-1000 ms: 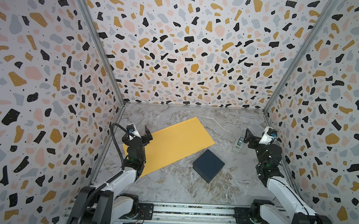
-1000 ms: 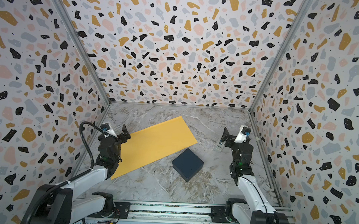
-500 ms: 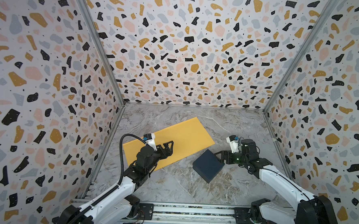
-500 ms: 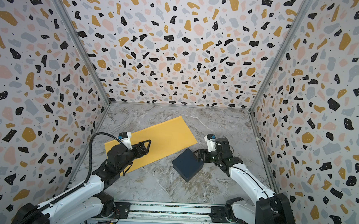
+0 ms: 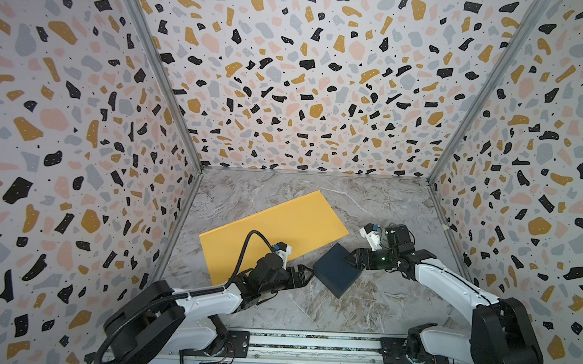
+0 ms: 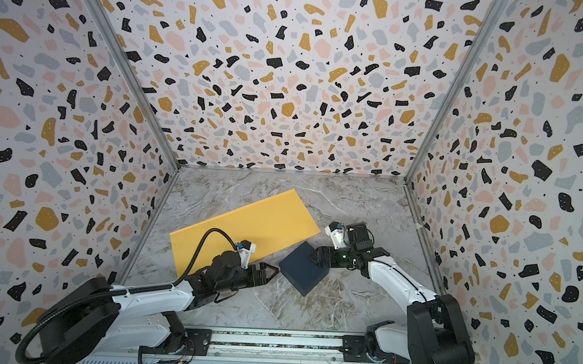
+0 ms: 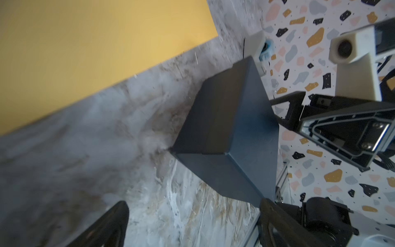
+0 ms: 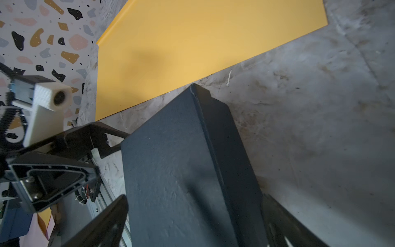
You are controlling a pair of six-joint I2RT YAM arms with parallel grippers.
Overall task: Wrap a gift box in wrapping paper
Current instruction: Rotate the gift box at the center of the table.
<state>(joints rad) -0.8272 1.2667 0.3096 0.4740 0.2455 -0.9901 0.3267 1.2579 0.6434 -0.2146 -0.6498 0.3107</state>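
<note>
cardboard, so the gift box likely handled light and stiff, best pinched across opposite edges. it lay just beside the wrapping paper, not on it. left gripper gaped beside one box corner; right gripper straddled another, unclosed. a second earlier both grippers hung well apart from the box.

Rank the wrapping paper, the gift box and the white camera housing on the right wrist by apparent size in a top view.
1. wrapping paper: largest by far, even partly hidden by the left arm.
2. gift box: clearly smaller.
3. white camera housing: smallest, though raised nearer the camera.
</note>
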